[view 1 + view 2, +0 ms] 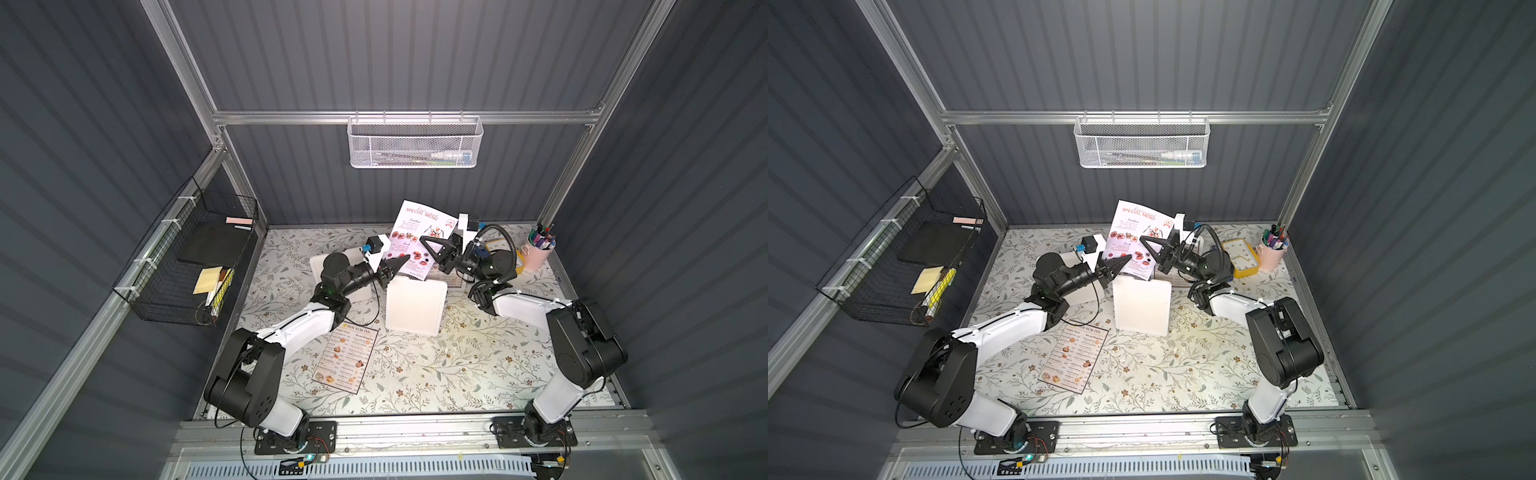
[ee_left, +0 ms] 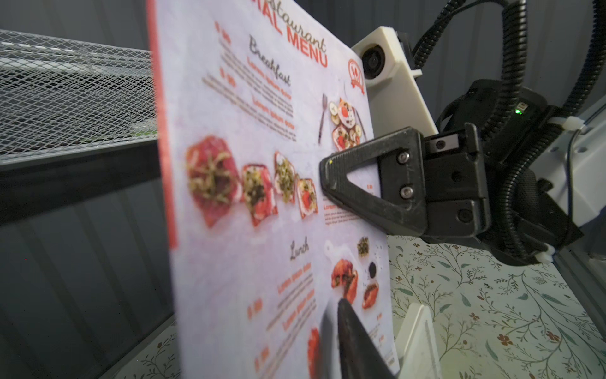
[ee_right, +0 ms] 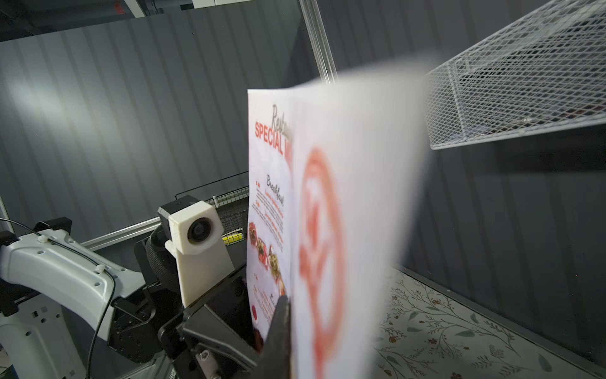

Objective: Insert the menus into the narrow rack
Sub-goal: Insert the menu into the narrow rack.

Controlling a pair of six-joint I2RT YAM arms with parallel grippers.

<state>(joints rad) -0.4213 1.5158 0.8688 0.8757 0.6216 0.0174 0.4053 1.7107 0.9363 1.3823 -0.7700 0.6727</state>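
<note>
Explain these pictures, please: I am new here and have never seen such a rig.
These are two robot arms mounted at the front of a table, each ending in a two-fingered gripper. Two pictures look down from overhead, almost the same view; two come from cameras on the arms' wrists. The right gripper is shut on a pale lavender menu, holding it upright above the table. The left gripper is at the sheet's lower edge; whether it grips is unclear. On the table are another menu, a blank white holder, a pen cup and a yellow clock. A white mesh rack hangs on the back wall.
</note>
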